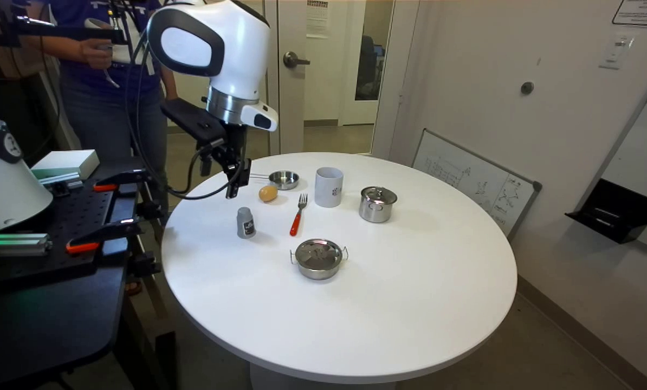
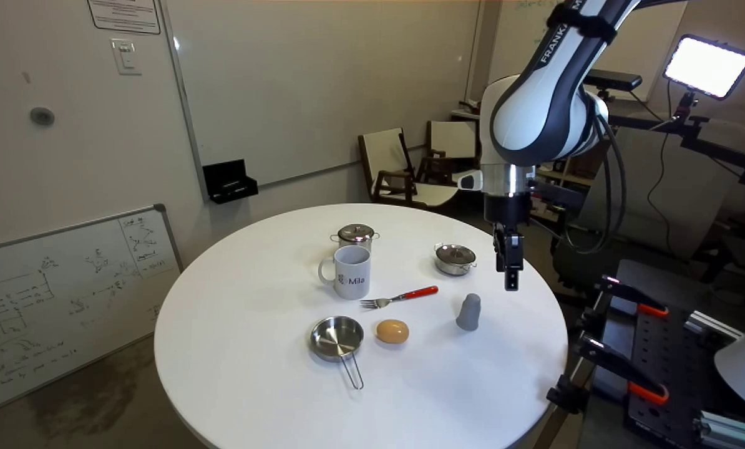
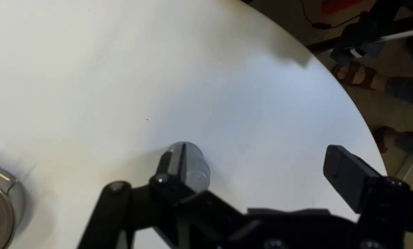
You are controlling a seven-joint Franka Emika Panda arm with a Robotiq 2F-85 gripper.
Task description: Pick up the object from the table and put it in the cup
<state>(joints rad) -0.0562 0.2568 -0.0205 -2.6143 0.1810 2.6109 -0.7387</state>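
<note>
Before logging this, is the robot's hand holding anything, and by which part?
Nothing: the black hand is open; the tapered grey object stands on the round white table.

We take this for a robotics lab: robot arm (image 2: 538,118), perforated mounting plate (image 1: 79,208), glowing light panel (image 2: 709,66) and a whiteboard (image 2: 76,305) (well scribbled on).

ok the object (image 1: 245,223) is a stubby grey thing, skinnier up top, dark patch on one side, standing upright on the table (image 1: 410,303). The cup (image 2: 352,272) is white, handle, "Mila" printed on it, also upright, well apart.
</note>
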